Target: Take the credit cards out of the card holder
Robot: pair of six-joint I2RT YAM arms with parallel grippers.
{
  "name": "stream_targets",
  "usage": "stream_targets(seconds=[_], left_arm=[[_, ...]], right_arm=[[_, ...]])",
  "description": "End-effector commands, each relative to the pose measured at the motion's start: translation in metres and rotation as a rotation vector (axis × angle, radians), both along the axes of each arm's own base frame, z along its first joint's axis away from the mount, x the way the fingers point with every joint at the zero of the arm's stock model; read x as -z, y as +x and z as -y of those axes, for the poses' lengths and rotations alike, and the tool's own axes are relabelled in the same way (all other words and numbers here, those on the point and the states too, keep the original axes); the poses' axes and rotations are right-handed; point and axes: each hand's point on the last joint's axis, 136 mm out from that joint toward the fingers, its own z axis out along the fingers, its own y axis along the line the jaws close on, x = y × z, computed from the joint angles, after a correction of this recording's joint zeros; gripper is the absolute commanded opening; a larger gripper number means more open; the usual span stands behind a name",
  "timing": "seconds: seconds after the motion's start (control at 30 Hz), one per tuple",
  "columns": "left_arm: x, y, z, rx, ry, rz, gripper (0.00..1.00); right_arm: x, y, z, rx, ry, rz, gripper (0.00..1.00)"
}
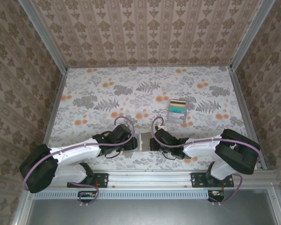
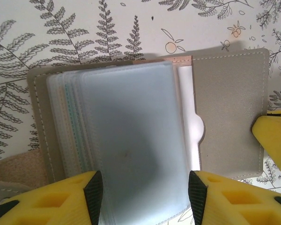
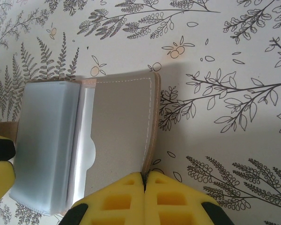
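Patterned walls (image 1: 145, 33) box in a fern-and-flower table (image 1: 84, 103), and everything that matters is at its near edge. Left of the holder (image 1: 143, 142), the left gripper (image 2: 144, 190) sits low with its jaws about half open. One yellow finger stands on either side of the frosted sleeves (image 2: 131, 140) fanned up over the holder's left panel, and nothing is pinched there. Faint orange and green tinted edges (image 2: 68, 122) show through the leftmost sleeves; cards or not, can't tell. The holder itself lies open on the table between the two grippers, grey inside facing up, with a peach strip (image 2: 175, 59) peeking out at the far end of its fold. On the holder's right, the right gripper (image 3: 144, 183) has its jaws clamped tight on the near outer edge of the right panel. Beyond the holder and off to its right, well apart, sits a clear box (image 1: 176, 111) of stacked coloured cards.
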Motion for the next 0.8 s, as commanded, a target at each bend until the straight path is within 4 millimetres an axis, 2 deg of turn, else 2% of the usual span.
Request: stream_targets(seconds=[0.0,0.23,0.43,0.77], left_arm=[[0.005,-0.004,0.004,0.01,-0.011,-0.019,0.54],[0.002,-0.004,0.018,0.034,-0.071,-0.014,0.54],[-0.007,-0.002,0.034,0.067,-0.131,0.01,0.58],[-0.02,-0.002,0.069,0.149,-0.191,0.038,0.59]], right_arm=[[0.007,0.0,0.005,0.023,-0.022,0.001,0.0],[0.009,-0.001,0.004,0.02,-0.021,-0.004,0.0],[0.011,-0.001,0.001,0.017,-0.019,-0.008,0.0],[0.01,-0.001,0.002,0.019,-0.022,-0.006,0.0]])
